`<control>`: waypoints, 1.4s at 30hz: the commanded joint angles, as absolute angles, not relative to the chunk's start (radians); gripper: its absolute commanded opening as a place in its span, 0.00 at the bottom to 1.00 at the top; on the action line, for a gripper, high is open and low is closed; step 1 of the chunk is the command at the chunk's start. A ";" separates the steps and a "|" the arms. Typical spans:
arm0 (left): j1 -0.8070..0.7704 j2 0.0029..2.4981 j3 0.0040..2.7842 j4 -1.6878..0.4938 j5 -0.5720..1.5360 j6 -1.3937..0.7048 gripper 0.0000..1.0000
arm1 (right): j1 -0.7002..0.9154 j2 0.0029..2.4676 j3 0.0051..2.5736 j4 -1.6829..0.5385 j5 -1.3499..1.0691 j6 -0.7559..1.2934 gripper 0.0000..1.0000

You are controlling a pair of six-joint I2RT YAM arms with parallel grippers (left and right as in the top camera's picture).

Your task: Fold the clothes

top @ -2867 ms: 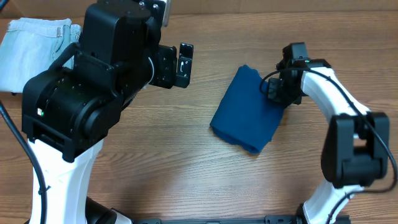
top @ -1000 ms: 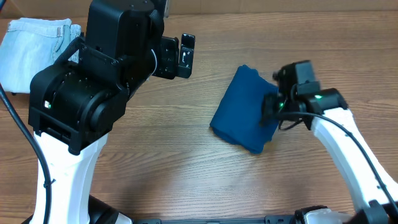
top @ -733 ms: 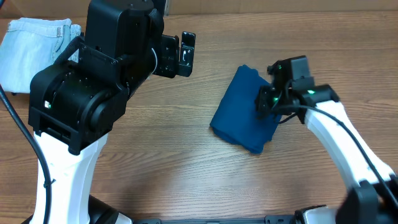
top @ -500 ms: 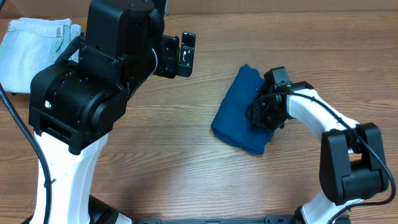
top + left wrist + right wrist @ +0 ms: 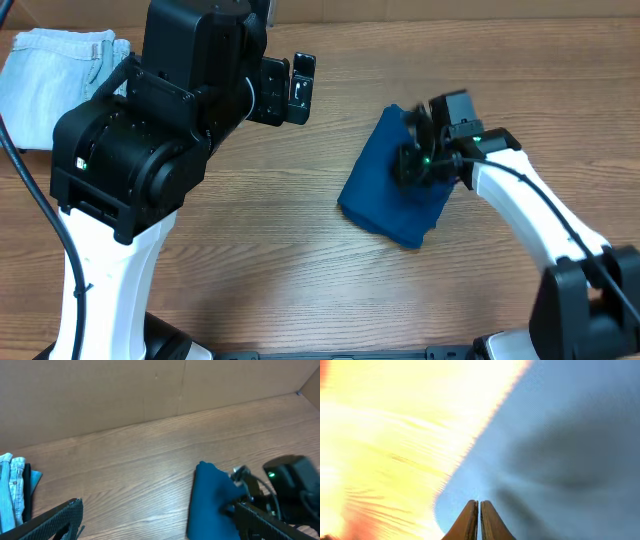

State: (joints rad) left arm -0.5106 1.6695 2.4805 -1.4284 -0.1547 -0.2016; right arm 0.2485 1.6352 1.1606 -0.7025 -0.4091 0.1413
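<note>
teal shirt (image 5: 380, 190) lies folded; r end effector (image 5: 409, 166) clenched over it, l end effector (image 5: 297, 89) released.

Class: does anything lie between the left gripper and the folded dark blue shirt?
Nothing visible does. Only bare wooden table lies between the left gripper and the folded dark blue knit shirt; the right gripper is at the shirt's far side.
</note>
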 commanded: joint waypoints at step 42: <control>-0.357 2.131 2.482 -1.474 0.374 -0.149 1.00 | -0.110 1.393 1.782 -1.099 -0.231 0.218 1.00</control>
State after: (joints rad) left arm -0.3725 2.0315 2.4805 -1.4750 0.1711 -0.1844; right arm -0.0288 1.4471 1.7557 -1.0943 -0.2146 0.1589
